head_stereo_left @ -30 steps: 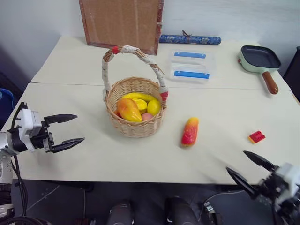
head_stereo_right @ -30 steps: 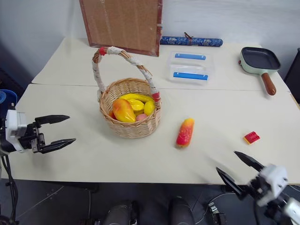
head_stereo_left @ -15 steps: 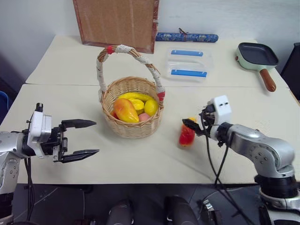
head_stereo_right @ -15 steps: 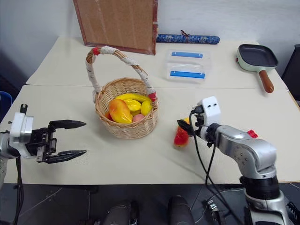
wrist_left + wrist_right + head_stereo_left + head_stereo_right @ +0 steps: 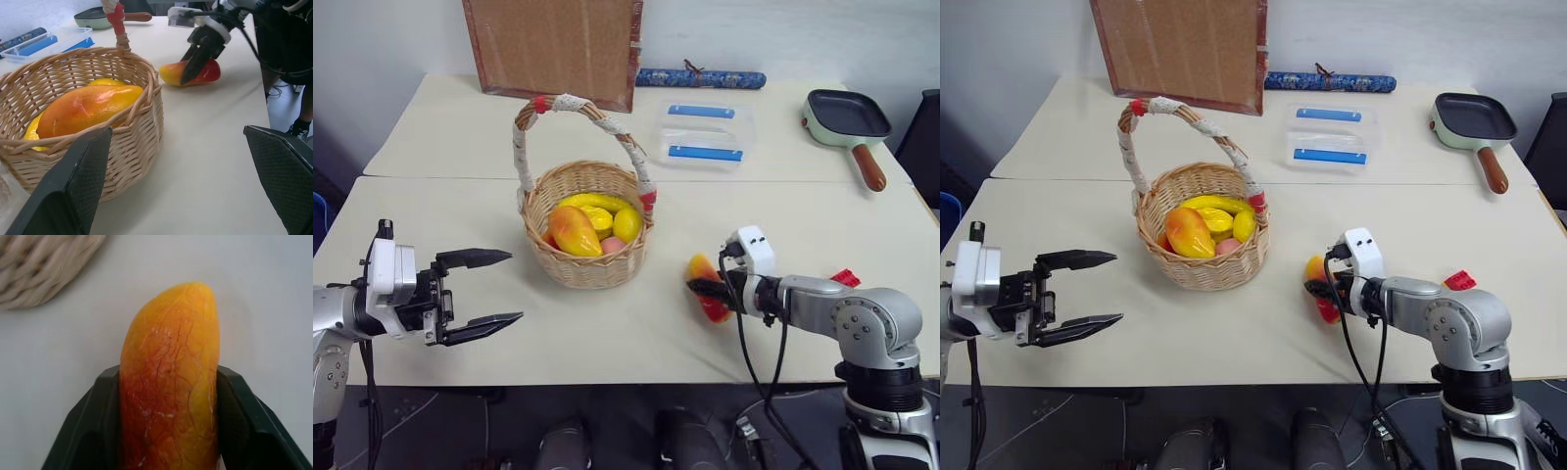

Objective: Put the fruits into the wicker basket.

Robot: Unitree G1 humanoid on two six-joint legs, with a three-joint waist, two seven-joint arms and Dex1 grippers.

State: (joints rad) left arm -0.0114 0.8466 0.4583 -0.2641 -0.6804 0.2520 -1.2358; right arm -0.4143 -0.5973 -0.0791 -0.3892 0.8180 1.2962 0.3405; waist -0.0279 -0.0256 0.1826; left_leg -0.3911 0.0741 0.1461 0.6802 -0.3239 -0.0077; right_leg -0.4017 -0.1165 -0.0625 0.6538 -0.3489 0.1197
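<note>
Having crossed from lower right, right claw point(image 5: 710, 291) now pinches elongated fruit point(image 5: 708, 294), ready for wicker basket point(image 5: 589, 269); left claw point(image 5: 481, 289) stays spread.

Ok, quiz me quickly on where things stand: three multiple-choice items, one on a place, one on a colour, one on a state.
1. Where is the slim red-orange fruit?
A. in the wicker basket
B. on the table, right of the basket
C. in the pan

2. What colour are the clips on the clear plastic box?
A. blue
B. green
C. red

3. How is the right gripper?
A. wide open above the table
B. closed on the red brick
C. closed on the slim fruit

Answers: 1 B, it lies on the table beside the wicker basket. 2 A, two blue strips show on the lid. 3 C, the right wrist view shows a finger against each side of the fruit.
</note>
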